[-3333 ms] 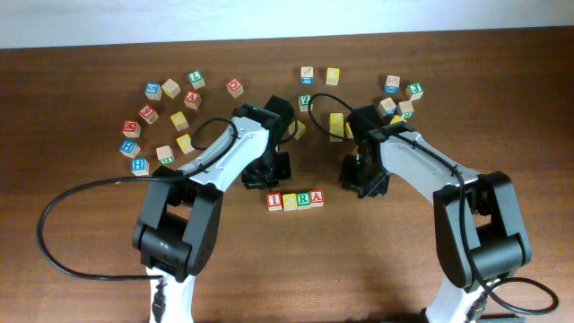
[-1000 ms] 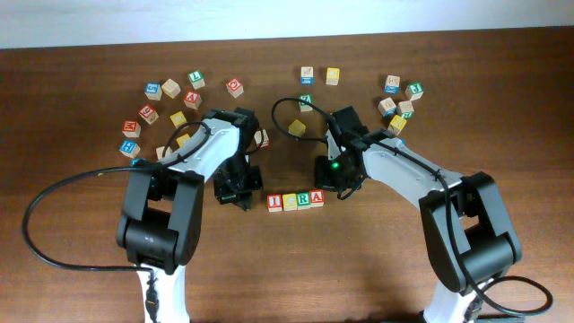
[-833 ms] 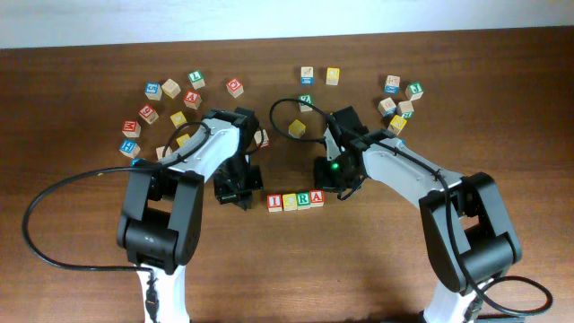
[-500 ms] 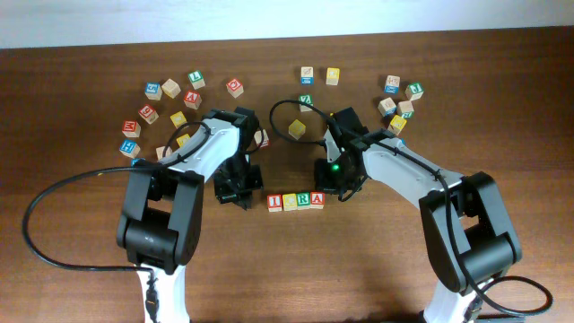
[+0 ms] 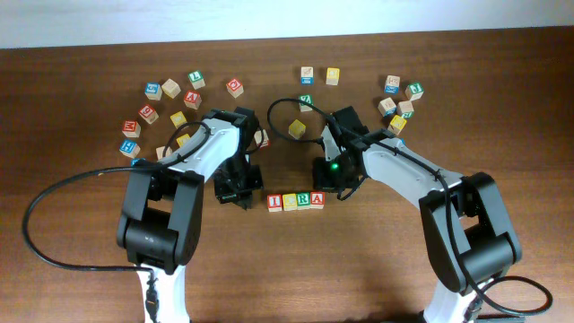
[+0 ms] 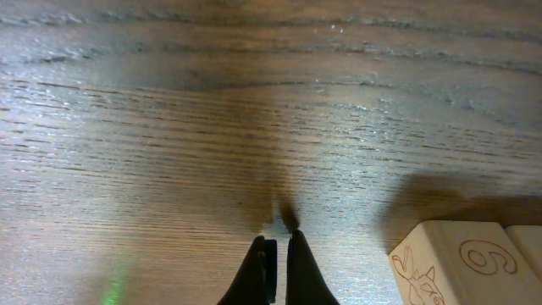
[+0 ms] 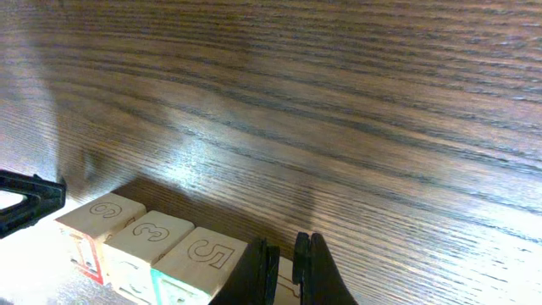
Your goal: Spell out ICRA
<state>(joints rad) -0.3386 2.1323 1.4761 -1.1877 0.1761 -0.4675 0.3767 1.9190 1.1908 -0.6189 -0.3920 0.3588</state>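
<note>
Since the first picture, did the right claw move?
Yes. In the overhead view the right claw slid sideways toward the row of four small wooden letter cubes, which stayed put, ending beside its A end.

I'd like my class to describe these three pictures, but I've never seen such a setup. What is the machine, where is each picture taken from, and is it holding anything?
It is a robot with two jointed arms, the left arm and right arm, each ending in a two-finger gripper. The wide picture looks down from above a wooden table. The other two come from wrist cameras, showing the left gripper and right gripper close up. A row of four letter cubes reads I, C, R, A between the arms; loose cubes lie scattered further back. Both grippers are shut and hold nothing.
</note>
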